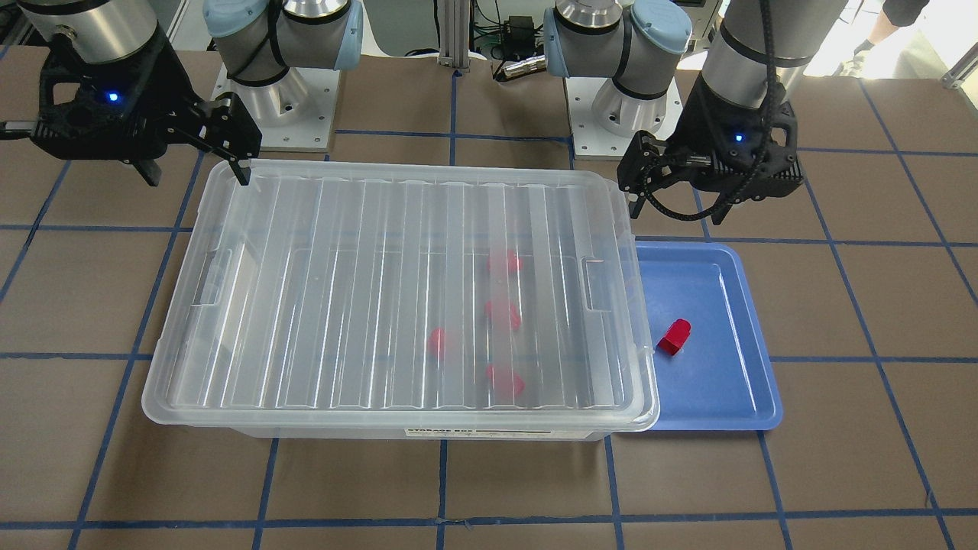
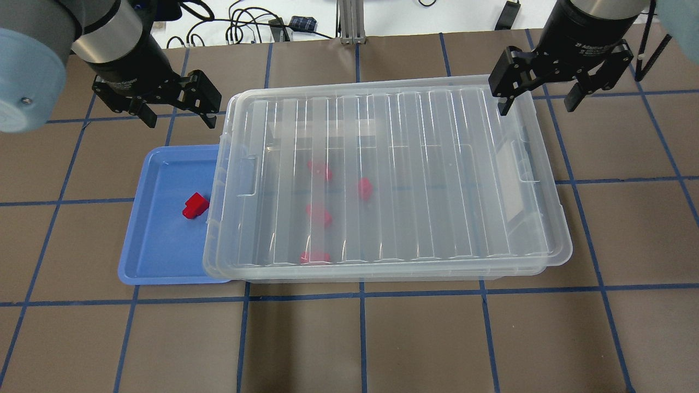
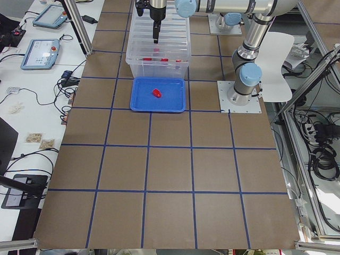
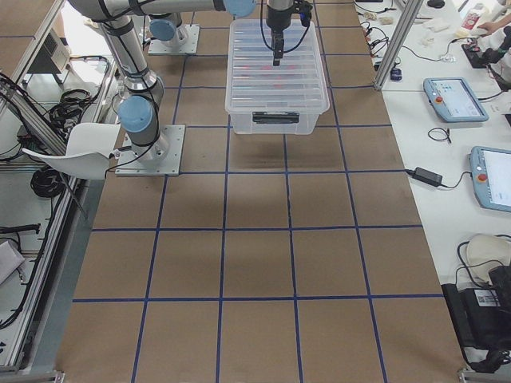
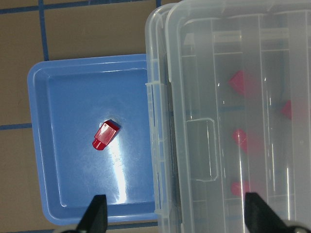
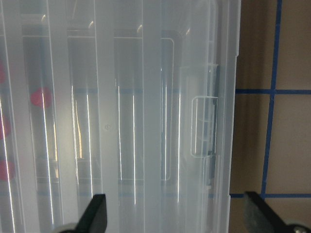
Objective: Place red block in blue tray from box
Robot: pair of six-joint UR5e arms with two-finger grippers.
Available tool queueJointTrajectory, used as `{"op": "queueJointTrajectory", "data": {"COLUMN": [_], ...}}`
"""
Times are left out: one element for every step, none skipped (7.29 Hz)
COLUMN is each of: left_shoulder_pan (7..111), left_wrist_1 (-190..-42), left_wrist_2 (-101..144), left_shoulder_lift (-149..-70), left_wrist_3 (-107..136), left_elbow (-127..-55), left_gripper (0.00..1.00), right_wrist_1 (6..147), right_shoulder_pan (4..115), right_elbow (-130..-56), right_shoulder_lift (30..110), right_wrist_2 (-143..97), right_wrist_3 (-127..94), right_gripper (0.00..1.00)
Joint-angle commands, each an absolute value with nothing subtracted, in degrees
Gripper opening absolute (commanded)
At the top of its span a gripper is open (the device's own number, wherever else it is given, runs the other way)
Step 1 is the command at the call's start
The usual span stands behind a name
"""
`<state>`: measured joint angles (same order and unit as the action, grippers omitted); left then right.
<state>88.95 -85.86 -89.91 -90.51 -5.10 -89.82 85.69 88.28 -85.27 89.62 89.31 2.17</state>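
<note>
1. The left end effector [image 2: 179, 112] is spread wide and holds nothing. It hangs high over the place where the blue tray [image 2: 158, 267] meets the box [image 2: 415, 174].
2. The right end effector [image 2: 536, 98] is spread wide too, and it is empty. It hangs high over the other end of the box.
3. The red block [image 2: 195, 206] lies alone in the blue tray, touching nothing but the tray floor.
4. The box sits on the counter [image 2: 382, 338] with its ribbed lid on. Its rim reaches over one edge of the tray. Four more red blocks [image 2: 319, 215] show blurry through the lid.
5. The left wrist view shows the red block sharp and close. The right wrist view shows the lid, a handle, some counter and blurry red blocks through the lid.
6. Both arms point their end effectors straight down.
</note>
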Motion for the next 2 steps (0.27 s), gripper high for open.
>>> {"op": "queueJointTrajectory", "data": {"left_shoulder_pan": [88.95, 88.95], "left_wrist_1": [-85.78, -85.78], "left_wrist_2": [-89.91, -89.91], "left_shoulder_lift": [-90.53, -90.53], "left_wrist_3": [-5.10, -5.10], "left_elbow": [-89.82, -89.82], "left_gripper": [1.00, 1.00], "right_wrist_1": [86.39, 87.53], "right_shoulder_pan": [88.59, 88.59], "right_elbow": [-85.34, -85.08], "right_shoulder_lift": [89.12, 87.82], "right_wrist_2": [86.86, 86.40], "right_wrist_3": [1.23, 1.06], "right_gripper": [1.00, 1.00]}}
